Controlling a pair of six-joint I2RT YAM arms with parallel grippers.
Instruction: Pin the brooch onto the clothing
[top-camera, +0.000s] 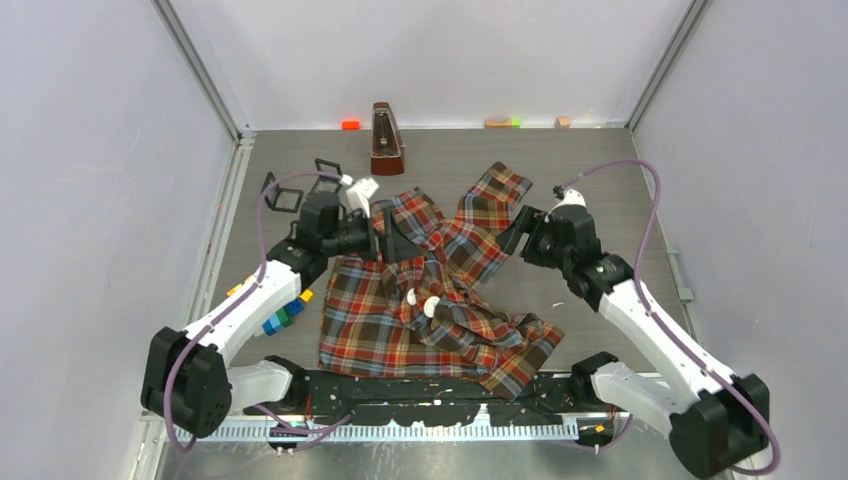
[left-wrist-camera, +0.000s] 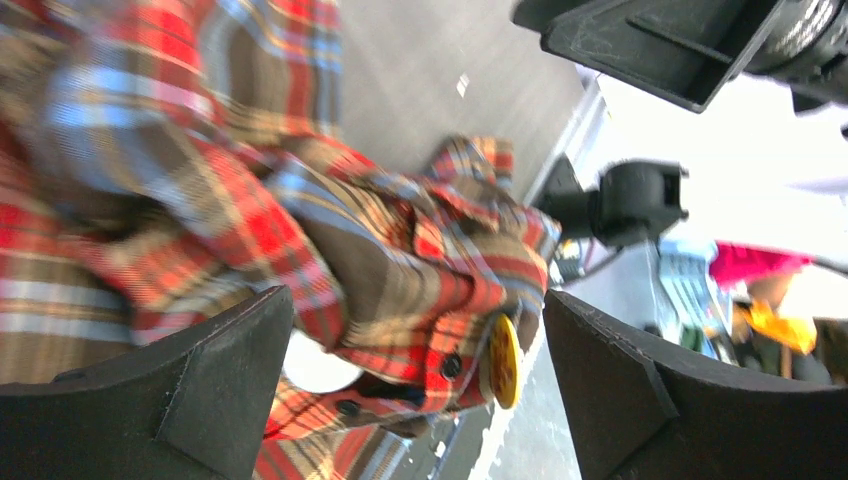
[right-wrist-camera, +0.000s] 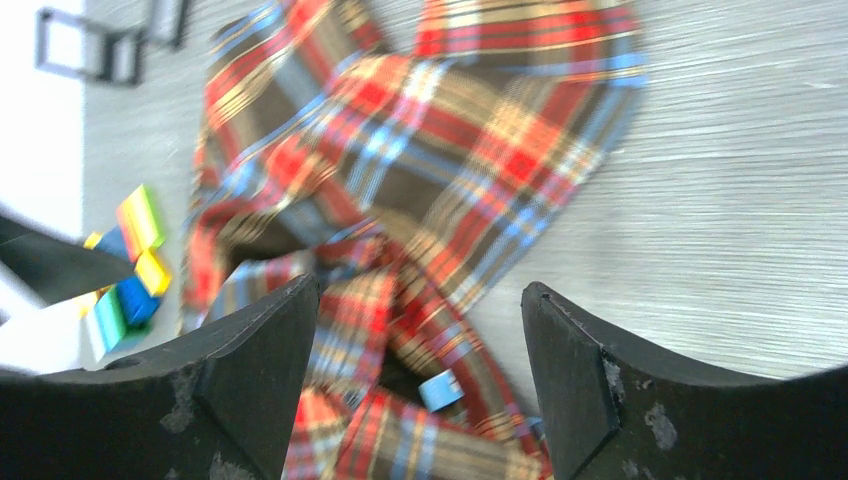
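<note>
Your left gripper (left-wrist-camera: 417, 320) stands wide apart, nearer the brooch (left-wrist-camera: 503, 360); that yellow disc sits edge-on at lower centre of its wrist view, against the shirt (left-wrist-camera: 200, 180), between the jaws; your right gripper (right-wrist-camera: 420, 300) gapes too.

No writing or number is legible; a small blue tag (right-wrist-camera: 440, 389) on the clothing (right-wrist-camera: 450, 150) may carry print, too blurred.
</note>
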